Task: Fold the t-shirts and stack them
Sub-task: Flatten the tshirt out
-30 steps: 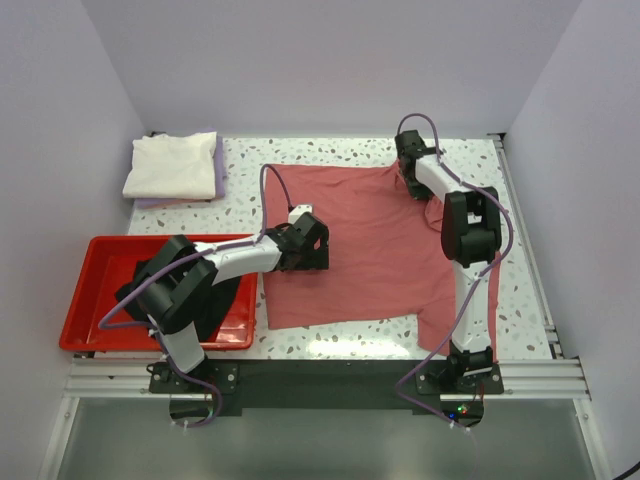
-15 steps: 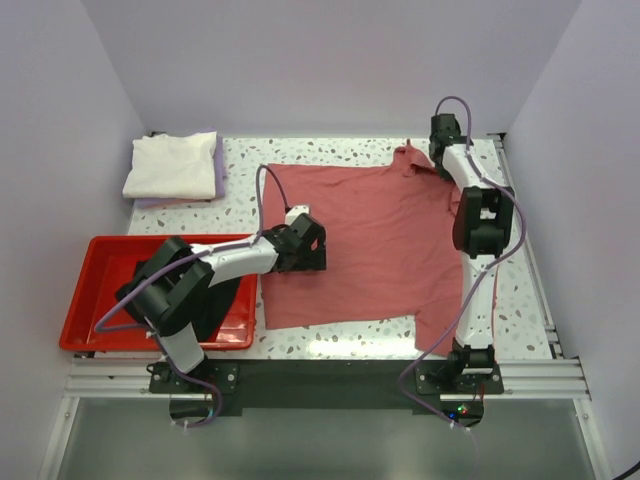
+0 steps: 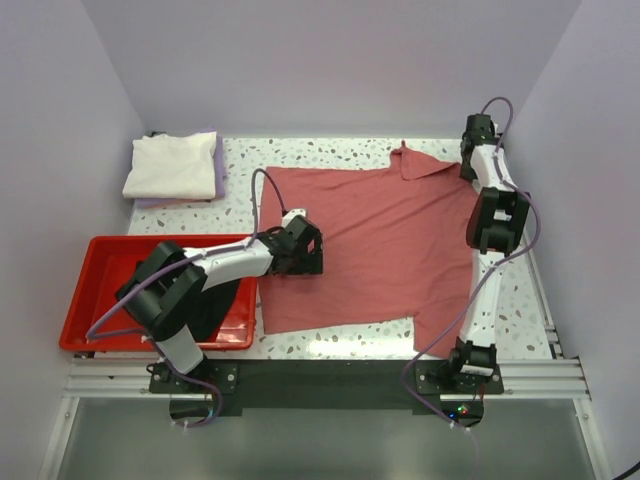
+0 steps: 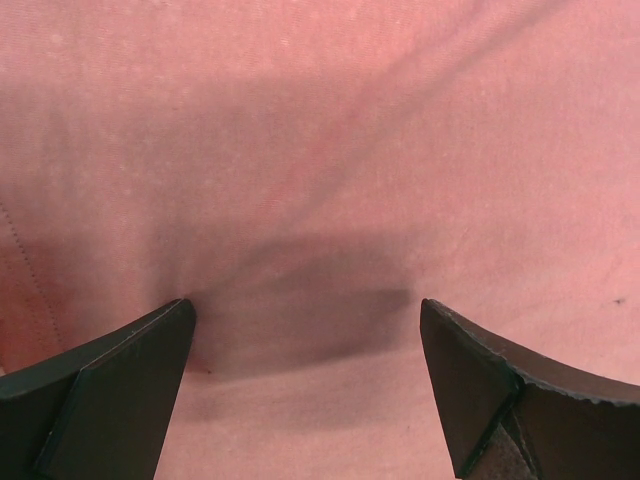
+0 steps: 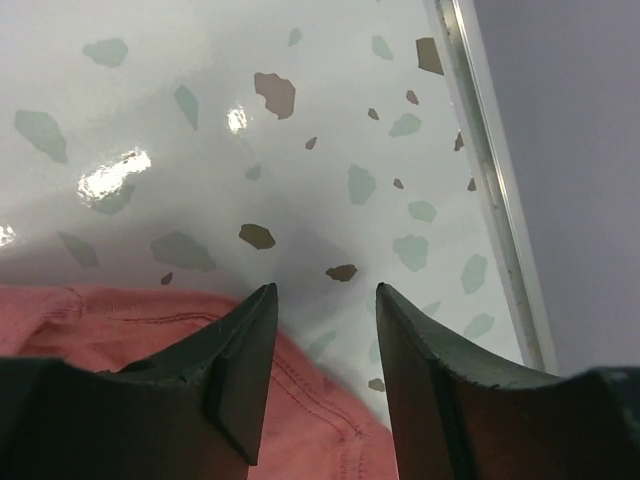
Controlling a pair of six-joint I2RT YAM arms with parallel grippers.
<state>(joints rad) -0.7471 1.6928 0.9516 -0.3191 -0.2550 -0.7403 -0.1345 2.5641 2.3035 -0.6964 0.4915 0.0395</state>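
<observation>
The red shirt (image 3: 385, 240) lies spread flat in the middle of the table (image 3: 250, 160), collar toward the right and one sleeve reaching the near right edge. The left claw (image 3: 300, 247) sits low over the shirt's left side, just in from its edge; in the left wrist view its fingers (image 4: 110, 390) stand wide apart over smooth red cloth, with nothing pinched between them. The right claw (image 3: 470, 148) is at the far right corner, beside the shirt's upper right part. In the right wrist view its fingers (image 5: 230, 370) are only narrowly apart, with bare speckled table and the shirt's stitched hem (image 5: 310, 385) showing in the gap, and no cloth gripped. A folded cream shirt (image 3: 170, 165) rests on a lavender shirt (image 3: 216, 165) at the far left corner, and the tray (image 3: 100, 243) sits near left
</observation>
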